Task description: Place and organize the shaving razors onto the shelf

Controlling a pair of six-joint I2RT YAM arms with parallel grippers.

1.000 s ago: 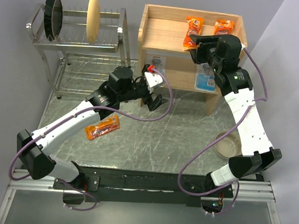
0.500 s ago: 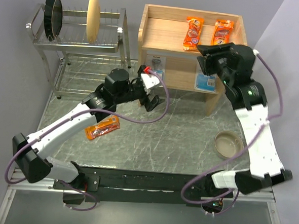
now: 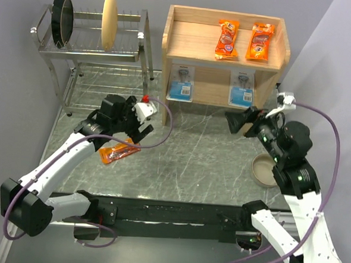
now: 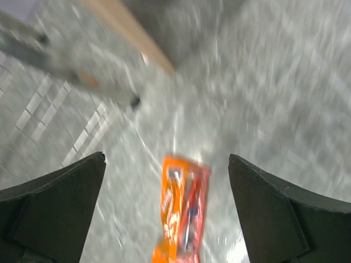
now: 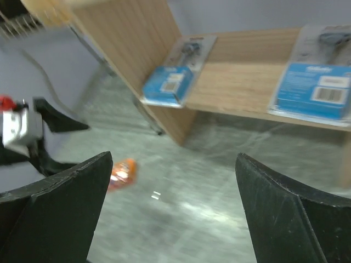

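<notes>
Only overhead: two orange packets (image 3: 227,39) atop the shelf (image 3: 193,43). Left hand (image 3: 141,132), released, hovers over a third packet (image 4: 181,213); right hand (image 5: 173,164), released, faces blue cards (image 5: 175,82).

Orange packet (image 3: 118,153) lies on the table (image 3: 191,163) (apart from shelf (image 3: 193,40)).
</notes>
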